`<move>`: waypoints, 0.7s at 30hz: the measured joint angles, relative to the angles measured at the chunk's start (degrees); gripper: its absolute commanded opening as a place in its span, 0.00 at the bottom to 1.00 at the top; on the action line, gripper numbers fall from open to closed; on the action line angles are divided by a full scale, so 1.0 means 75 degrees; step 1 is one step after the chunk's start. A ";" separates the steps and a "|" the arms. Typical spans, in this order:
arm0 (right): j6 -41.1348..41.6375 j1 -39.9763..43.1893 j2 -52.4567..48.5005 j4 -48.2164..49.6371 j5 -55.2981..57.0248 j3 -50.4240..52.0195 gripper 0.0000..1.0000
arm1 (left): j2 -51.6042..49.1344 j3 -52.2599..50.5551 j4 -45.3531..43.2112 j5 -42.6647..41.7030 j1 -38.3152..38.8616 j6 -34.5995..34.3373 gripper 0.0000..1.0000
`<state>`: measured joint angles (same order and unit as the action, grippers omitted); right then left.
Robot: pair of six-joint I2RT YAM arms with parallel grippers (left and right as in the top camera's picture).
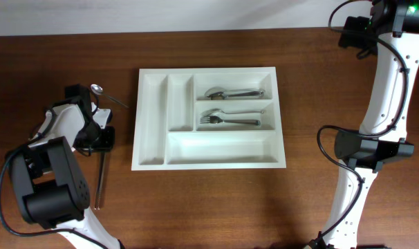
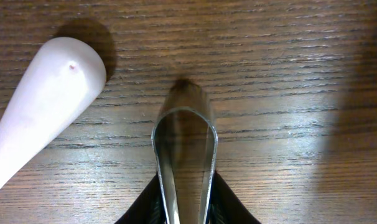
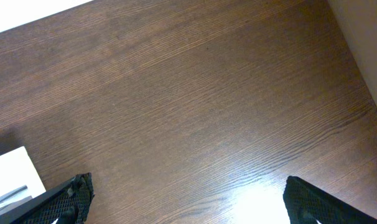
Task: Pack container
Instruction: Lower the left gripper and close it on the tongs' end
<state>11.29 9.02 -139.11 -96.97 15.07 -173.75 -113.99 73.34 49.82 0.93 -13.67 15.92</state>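
The brown tabletop fills the overhead view. The right arm stands along the 3 o'clock side and reaches toward the far edge at 1 o'clock. The right jaws are spread wide and empty, one finger at each lower corner of the wrist view, with bare wood between.

The left arm sits at 8 o'clock. The left jaws point down at 9 o'clock from the tray, which lies flat at the tabletop's centre.

The tray's two narrow compartments are on its 9 o'clock side. Two wide ones are stacked toward 3 o'clock, and one wide one runs along the 6 o'clock edge. The upper wide compartment holds the tray spoon. The one below it holds a fork. Both heads point to 9 o'clock.

A long thin utensil lies on the wood, running toward 6 o'clock from the left jaws. These are drawn in narrow on its shiny handle, with black fingers against both sides.

A loose spoon rests at 10 o'clock from the tray. A white rod lies beside the handle; I cannot tell what it is.
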 measured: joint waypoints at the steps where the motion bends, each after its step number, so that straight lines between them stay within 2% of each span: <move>1: 0.0003 0.0000 0.0000 0.0000 0.0000 0.0000 0.99 | 0.0000 0.0000 -0.0003 -0.0006 0.0000 0.0006 0.14; 6: 0.0003 0.0000 0.0000 0.0000 0.0000 0.0000 0.99 | 0.0000 0.0000 -0.0003 -0.0012 -0.0003 -0.0006 0.02; 21: 0.0003 0.0000 0.0000 0.0000 0.0000 0.0000 0.99 | 0.0000 0.0017 0.0052 -0.0015 -0.0003 -0.0009 0.02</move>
<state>11.31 9.02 -139.11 -96.97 15.07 -173.75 -113.99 73.47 50.22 0.82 -13.69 15.86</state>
